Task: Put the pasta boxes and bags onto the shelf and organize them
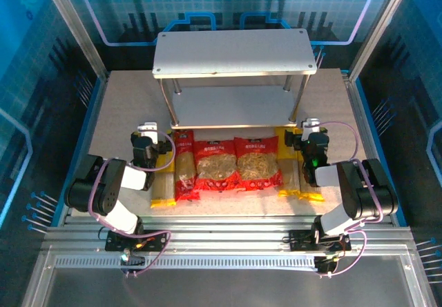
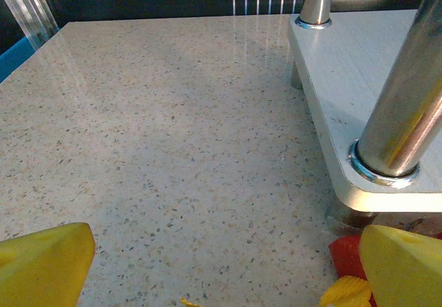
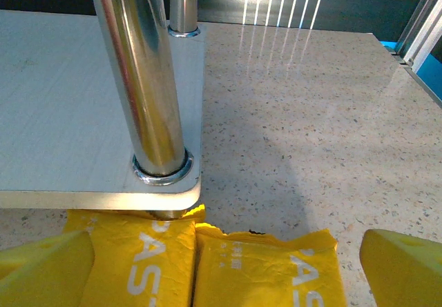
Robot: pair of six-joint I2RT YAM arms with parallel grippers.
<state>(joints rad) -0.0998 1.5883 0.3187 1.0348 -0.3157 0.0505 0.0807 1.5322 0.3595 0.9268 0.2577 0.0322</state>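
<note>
Six packs of pasta lie flat in a row on the table, just in front of the shelf. In the middle are the two wide red bags, the left bag and the right bag, side by side and touching. You can see short beige pasta through their windows. Just left of them lies the red spaghetti pack, long and thin. Next to it, at the left end of the row, is a yellow spaghetti pack. On the right of the bags lie two more yellow packs, side by side. Their far ends reach the corner of the shelf's bottom board.

The shelf stands at the back of the table. It has two pale grey boards on shiny metal legs. Both boards are bare.

The left gripper sits low over the left end of the row, near the shelf's front left leg. Its yellow fingers are spread wide and hold nothing. The right gripper sits over the two yellow packs at the right end. Its fingers are spread wide too, with nothing between them.

The table is a speckled beige top.
</note>
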